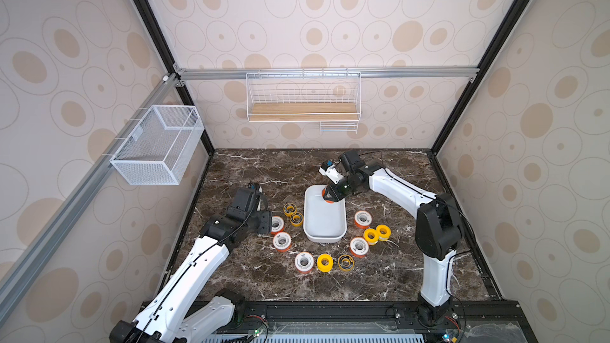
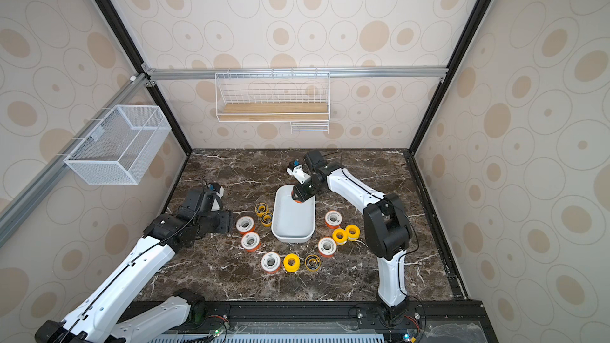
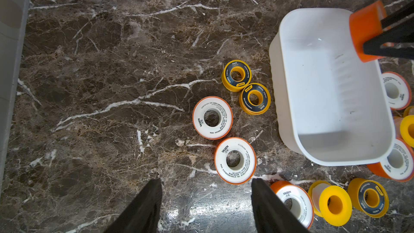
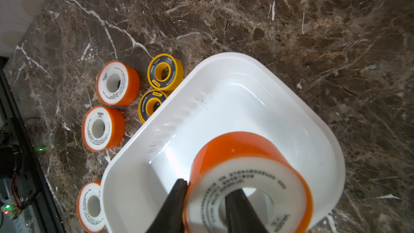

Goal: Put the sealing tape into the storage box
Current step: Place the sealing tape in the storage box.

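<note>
Gripped spool [image 4: 246, 171] in right claw [image 4: 209, 187], one finger through its core, far end of box [image 4: 224, 99] below. Ringed box with loose spools [image 1: 325, 262], yellow pair [image 3: 254, 99] just beside its wall. Hovered left claw [image 3: 206, 182] open, empty, white spools [image 3: 235, 160] just ahead.

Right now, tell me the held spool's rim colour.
Orange; the spool shows best in the right wrist view.

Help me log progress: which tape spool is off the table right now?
The white-faced, orange-rimmed spool pinched by the right claw, one finger through its core, over the storage box. The rest lie on the marble table.
</note>
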Robot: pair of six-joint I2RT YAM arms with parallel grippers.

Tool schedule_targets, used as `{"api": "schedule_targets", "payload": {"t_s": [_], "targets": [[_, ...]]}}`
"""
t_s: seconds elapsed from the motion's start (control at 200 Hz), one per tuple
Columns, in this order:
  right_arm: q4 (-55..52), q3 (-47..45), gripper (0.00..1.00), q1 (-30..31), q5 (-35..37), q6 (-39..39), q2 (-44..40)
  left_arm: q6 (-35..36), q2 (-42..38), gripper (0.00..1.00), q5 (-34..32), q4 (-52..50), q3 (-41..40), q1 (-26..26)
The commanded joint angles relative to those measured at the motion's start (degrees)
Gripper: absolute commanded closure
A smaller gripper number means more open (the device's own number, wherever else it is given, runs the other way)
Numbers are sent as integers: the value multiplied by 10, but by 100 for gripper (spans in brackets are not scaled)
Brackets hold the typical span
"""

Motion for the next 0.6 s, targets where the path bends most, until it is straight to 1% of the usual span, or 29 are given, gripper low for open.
{"api": "schedule_targets", "payload": {"t_s": [0.0,0.065,0.27,0.596], "targets": [[-34,26,69,12,58,-12,24,10,1,33,5,-7,10,6],[-46,39,69,18,89,-15,39,10,1,33,6,-7,10,7],[-67,66,69,27,147,-8,73,11,-2,33,10,-6,9,7],[-73,89,68,30,173,-2,113,12,-1,32,12,-6,9,8]]}}
